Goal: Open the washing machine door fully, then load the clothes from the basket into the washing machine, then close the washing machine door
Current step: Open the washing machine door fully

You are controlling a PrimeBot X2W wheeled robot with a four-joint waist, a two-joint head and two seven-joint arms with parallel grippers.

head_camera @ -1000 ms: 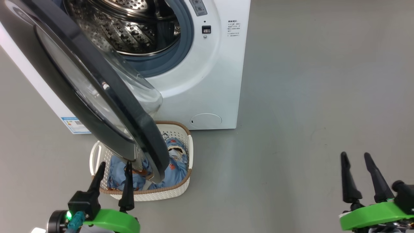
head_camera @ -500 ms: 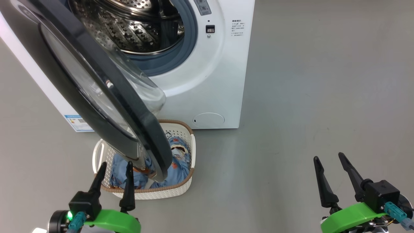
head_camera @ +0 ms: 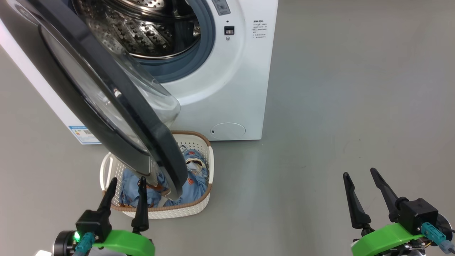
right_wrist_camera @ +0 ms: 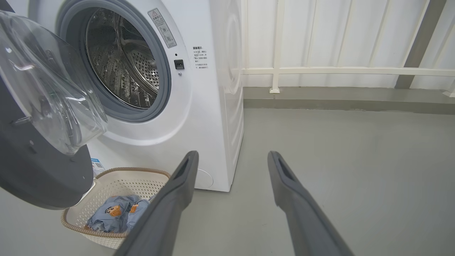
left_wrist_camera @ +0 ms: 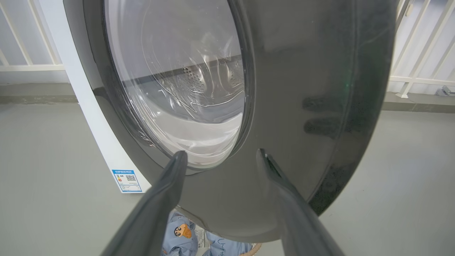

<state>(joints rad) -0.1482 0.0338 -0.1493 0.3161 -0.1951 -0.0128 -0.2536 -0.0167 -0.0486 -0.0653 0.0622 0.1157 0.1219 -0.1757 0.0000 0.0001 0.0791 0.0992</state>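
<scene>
— Your left claw (head_camera: pixel 128 179) gapes wide and empty, just near of the washing machine door (head_camera: pixel 156 138); right claw (head_camera: pixel 359 172) wide too, off to the right.
— Clothes (head_camera: pixel 197 174) sit in the basket (head_camera: pixel 167 212) under that door, before the washing machine (head_camera: pixel 227 81).

Bright even light, soft shadows, glints on the washing machine door (left_wrist_camera: pixel 305 71).

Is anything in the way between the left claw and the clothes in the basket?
Yes. The half-open door hangs over the basket, its lower edge between the left claw and the clothes, hiding much of them.
</scene>
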